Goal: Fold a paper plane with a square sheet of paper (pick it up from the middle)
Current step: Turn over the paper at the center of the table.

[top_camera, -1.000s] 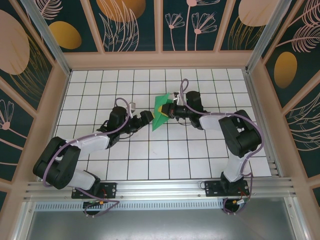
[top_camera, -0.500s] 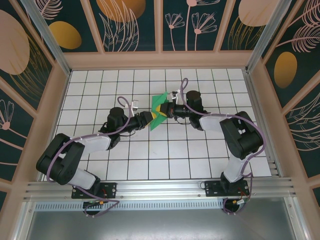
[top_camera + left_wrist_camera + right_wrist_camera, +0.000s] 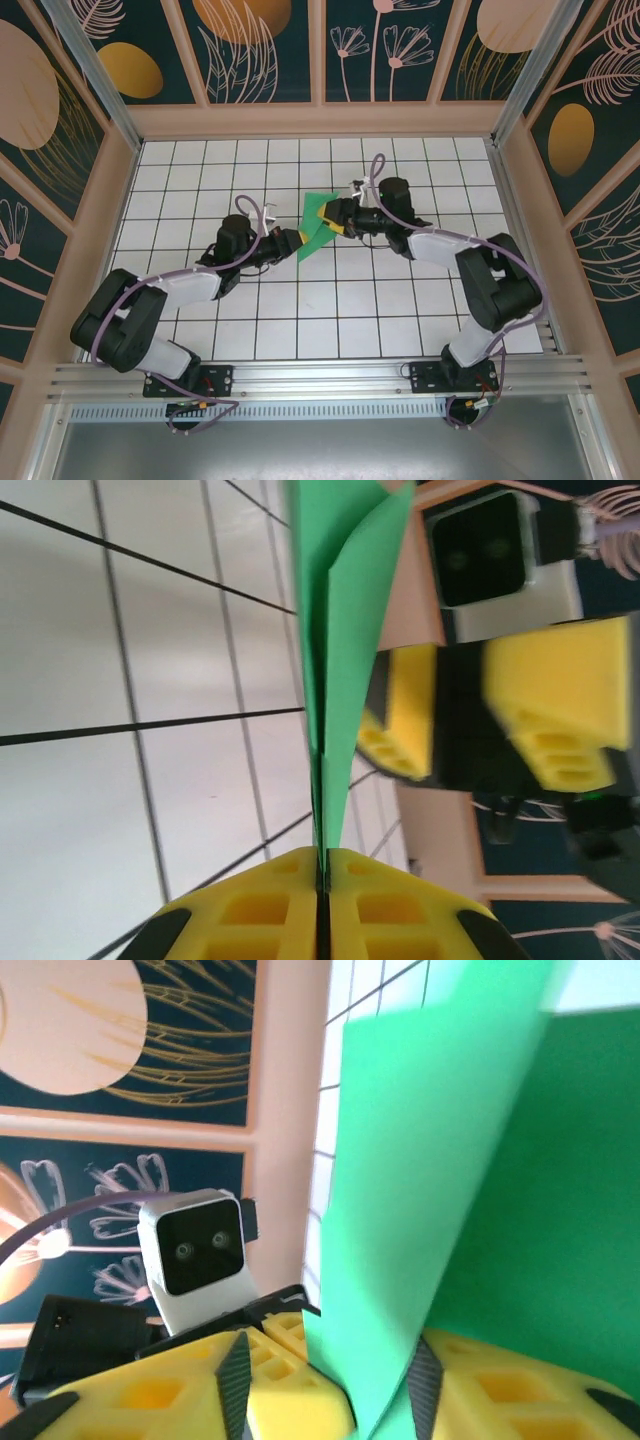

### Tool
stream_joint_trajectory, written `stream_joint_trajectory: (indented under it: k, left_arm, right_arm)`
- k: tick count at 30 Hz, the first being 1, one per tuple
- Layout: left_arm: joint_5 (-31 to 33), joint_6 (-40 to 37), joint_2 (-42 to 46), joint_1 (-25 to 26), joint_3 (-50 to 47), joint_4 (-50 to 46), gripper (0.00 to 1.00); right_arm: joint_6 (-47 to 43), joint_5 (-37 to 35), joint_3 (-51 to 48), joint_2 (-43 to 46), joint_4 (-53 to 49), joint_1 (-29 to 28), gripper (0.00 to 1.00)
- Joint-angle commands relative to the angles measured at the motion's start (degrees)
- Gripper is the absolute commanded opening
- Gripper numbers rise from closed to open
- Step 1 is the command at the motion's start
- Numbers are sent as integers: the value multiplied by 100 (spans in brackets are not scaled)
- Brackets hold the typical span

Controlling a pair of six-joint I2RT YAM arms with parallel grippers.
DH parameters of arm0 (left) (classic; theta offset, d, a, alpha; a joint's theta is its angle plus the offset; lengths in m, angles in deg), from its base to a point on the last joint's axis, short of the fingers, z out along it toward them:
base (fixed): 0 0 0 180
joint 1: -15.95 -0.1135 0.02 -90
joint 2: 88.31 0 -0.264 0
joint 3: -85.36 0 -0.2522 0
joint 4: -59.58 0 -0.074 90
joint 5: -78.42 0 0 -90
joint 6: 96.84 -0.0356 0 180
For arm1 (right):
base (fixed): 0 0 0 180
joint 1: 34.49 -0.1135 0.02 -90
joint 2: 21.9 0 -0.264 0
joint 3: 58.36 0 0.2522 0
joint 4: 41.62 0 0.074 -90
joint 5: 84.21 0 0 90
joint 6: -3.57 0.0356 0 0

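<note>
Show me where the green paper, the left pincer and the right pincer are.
green paper (image 3: 340, 630), left wrist view, on the upper flap.
left pincer (image 3: 322, 870), left wrist view, between its yellow fingertips.
right pincer (image 3: 360, 1390), right wrist view, between its yellow fingertips.

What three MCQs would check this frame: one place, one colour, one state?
1. Where is the paper?
A. flat at the near table edge
B. between the left claw and the right claw
C. against the far wall

2. What colour are the claw fingers?
A. yellow
B. red
C. white

3. What state is the left claw in?
A. open, away from the paper
B. shut on the paper
C. shut on nothing

Key:
1 B, the top view has the green sheet between the two claw tips.
2 A, both wrist views show yellow fingers.
3 B, the left wrist view shows its fingers closed with the paper's edge pinched in the seam.
</note>
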Motion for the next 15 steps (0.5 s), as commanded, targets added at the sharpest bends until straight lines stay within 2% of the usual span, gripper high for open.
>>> stream_joint_trajectory:
  k: [1, 4, 7, 13, 15]
  left_arm:
    - [975, -1164, 263, -22, 529, -1936, 11]
    - [2197, -1893, 310, -21, 1097, -3590, 10]
    - [3324, -2255, 285, 11, 1591, -4763, 9]
    - [5758, -2477, -191, 312, 2645, -6632, 8]
    - [6311, -2450, -518, 458, 2982, -7101, 8]
  right_arm:
    - [-978, -1099, 73, 549, -1402, 227, 62]
    - [-1375, -1959, -69, 850, -1873, 290, 75]
    - [-1591, -2574, -152, 975, -2135, 298, 81]
    - [-1728, -3311, -369, 1065, -2138, 310, 82]
    - [-1723, -3442, -420, 1065, -2124, 305, 82]
